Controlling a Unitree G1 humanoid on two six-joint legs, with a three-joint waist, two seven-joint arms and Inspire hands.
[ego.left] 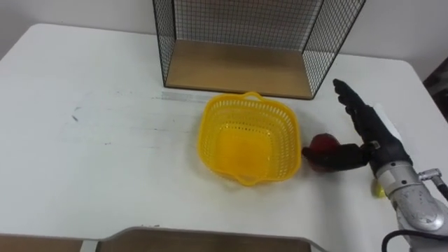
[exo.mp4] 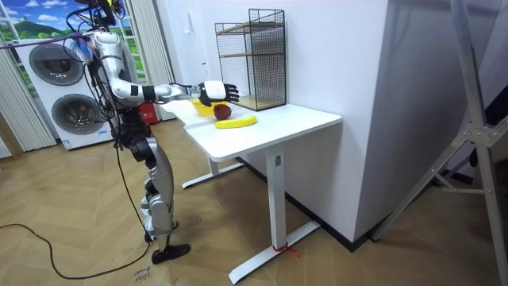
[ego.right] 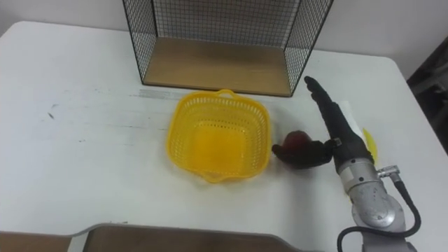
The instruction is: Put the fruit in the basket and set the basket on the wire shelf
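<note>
A yellow mesh basket (ego.left: pixel 210 122) stands empty on the white table (ego.left: pixel 84 140), in front of the black wire shelf (ego.left: pixel 238 66) with its wooden floor. Just right of the basket lies a red apple (ego.left: pixel 322 145). My right hand (ego.left: pixel 371 129) is beside the apple with its fingers straight, pointing towards the shelf, and its thumb lies across the apple's near side. A yellow banana (ego.right: pixel 369 143) lies on the table under and right of this hand, mostly hidden by it; in the room view the banana (exo.mp4: pixel 236 122) lies near the table's edge.
The table's right edge runs close to my right arm. In the room view I stand at the table's long side, with washing machines (exo.mp4: pixel 59 63) behind me and a white wall (exo.mp4: pixel 373 95) beyond the table.
</note>
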